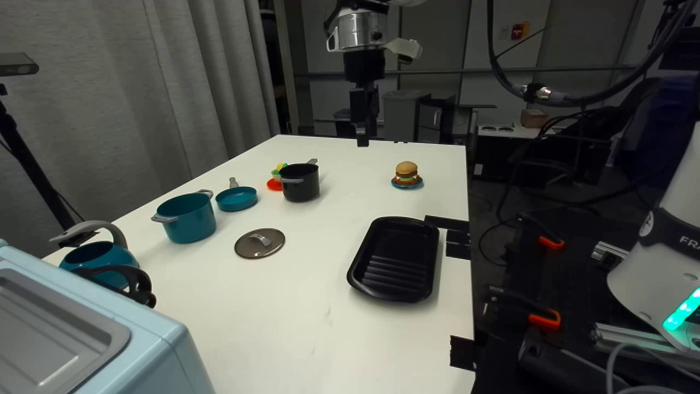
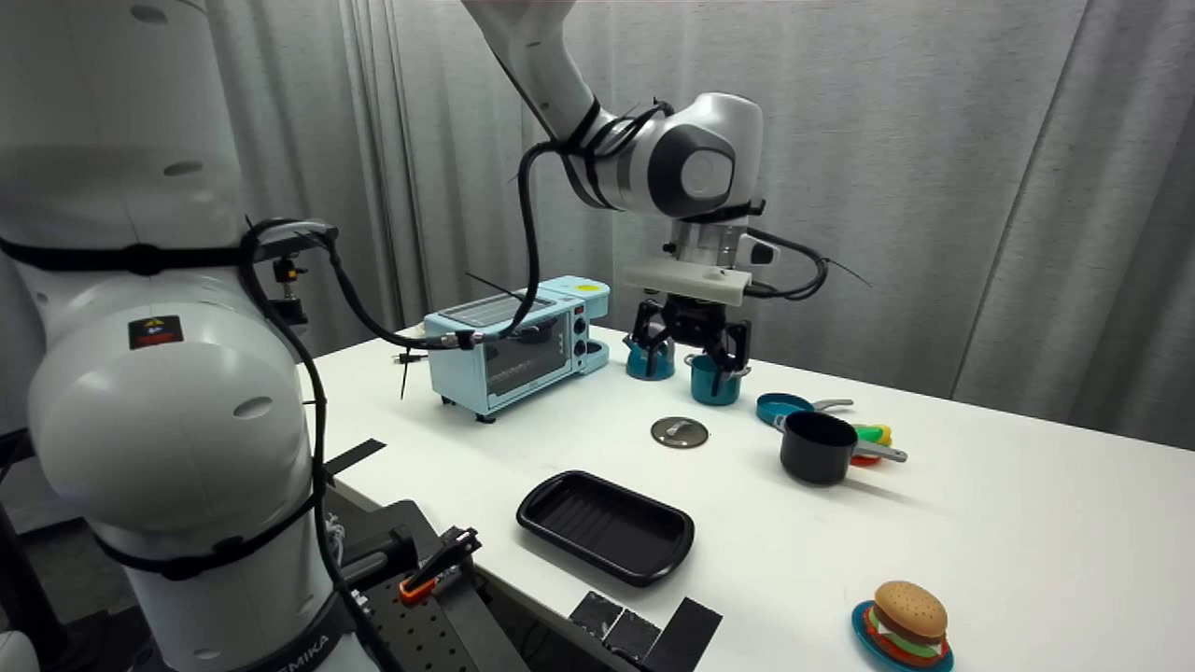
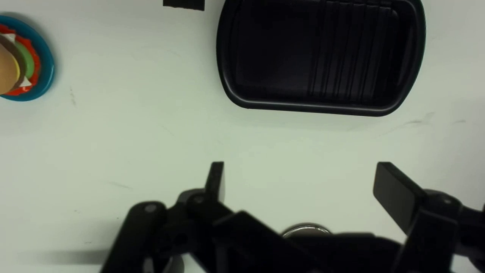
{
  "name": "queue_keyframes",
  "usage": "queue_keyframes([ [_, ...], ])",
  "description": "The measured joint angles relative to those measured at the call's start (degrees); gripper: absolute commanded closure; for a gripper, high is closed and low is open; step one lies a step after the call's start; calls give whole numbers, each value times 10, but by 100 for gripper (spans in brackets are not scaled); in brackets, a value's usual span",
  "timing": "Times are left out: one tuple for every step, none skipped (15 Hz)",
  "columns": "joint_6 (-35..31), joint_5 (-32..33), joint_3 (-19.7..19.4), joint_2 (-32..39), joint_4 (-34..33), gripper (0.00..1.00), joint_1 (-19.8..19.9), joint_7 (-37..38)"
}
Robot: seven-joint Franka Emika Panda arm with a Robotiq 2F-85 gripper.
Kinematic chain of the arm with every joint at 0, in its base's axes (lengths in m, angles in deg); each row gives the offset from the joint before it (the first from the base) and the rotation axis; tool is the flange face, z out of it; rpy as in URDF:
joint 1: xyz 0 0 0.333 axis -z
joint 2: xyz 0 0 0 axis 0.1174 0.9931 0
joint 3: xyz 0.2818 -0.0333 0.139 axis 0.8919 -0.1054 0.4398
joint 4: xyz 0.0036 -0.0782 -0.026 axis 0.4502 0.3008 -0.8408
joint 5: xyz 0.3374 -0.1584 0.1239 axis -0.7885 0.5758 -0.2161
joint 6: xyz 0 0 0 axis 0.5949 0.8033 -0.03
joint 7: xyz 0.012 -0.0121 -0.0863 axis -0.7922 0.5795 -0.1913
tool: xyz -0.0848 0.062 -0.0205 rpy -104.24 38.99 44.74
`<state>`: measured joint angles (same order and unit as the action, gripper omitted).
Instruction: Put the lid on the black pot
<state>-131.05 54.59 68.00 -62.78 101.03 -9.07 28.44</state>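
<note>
Lid (image 1: pixel 258 246), round, brownish-grey, with shiny rim and grey handle

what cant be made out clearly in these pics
Lid: in the wrist view the gripper hides all but a sliver.
Black pot: near wall and dark inside obscure its floor in both exterior views.
Red, green and yellow items: partly hidden by the pot in both exterior views.
Burger: cut off by the left edge of the wrist view.
Kettle: in an exterior view the oven partly hides it.
</note>
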Motion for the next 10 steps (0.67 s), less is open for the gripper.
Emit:
queue_keyframes([
  [0, 0, 0, 0, -1, 0, 0, 0],
  [0, 0, 0, 0, -1, 0, 0, 0],
  [0, 0, 0, 0, -1, 0, 0, 0],
  [0, 0, 0, 0, -1, 0, 0, 0],
  [0, 0, 0, 0, -1, 0, 0, 0],
  [0, 0, 0, 0, -1, 0, 0, 0],
  [0, 0, 0, 0, -1, 0, 0, 0],
  [0, 0, 0, 0, -1, 0, 0, 0],
  [0, 0, 1, 2, -1, 0, 0, 1],
  [-1, 0, 2, 7, -1, 0, 0, 3],
])
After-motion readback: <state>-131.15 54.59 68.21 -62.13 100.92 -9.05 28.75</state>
